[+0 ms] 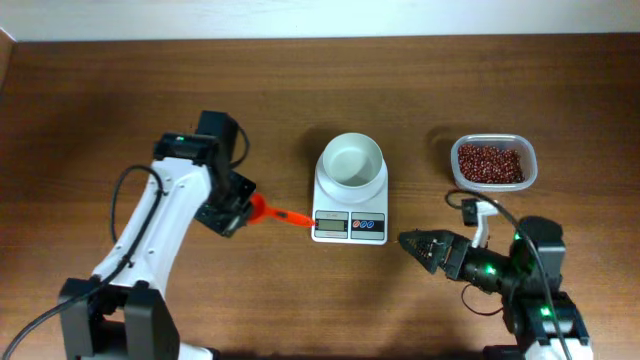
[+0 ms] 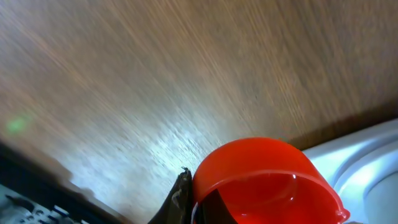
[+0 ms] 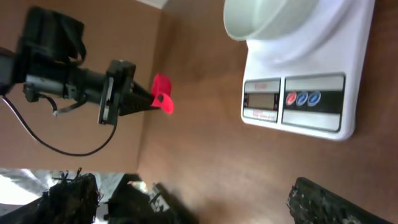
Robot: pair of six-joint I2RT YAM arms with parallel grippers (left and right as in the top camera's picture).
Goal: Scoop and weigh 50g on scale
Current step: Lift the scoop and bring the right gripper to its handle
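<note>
Pinching a red-orange plastic scoop (image 1: 268, 212), the left jaws are pressed tight on it just left of the small white digital scale (image 1: 349, 226). The scoop's free end lies close to the scale's front-left corner. In the left wrist view the scoop's cup looks glossy and bare, with no grains in it as far as that view shows.

The white round bowl (image 1: 351, 160) on top of the scale is bare too. The small dark red-brown beans (image 1: 490, 163) all lie in the clear rectangular plastic tub (image 1: 533, 168) on the far side of the scale, well apart from the scoop. The right jaws stand spread wide with nothing between them, well above the brown wooden worktop (image 1: 100, 100) near the scale's front-right corner.

By my reading, no scooping is done yet. The main risk is the crossing. The scoop must pass over or around the scale to reach the tub, and a low path could clip the bowl, shifting it or jolting the reading. The right arm (image 1: 500, 268) lies close to that path, so the two arms could meet. A light tub may slide when dug into and scatter beans. An overfull scoop could overshoot the target weight.
</note>
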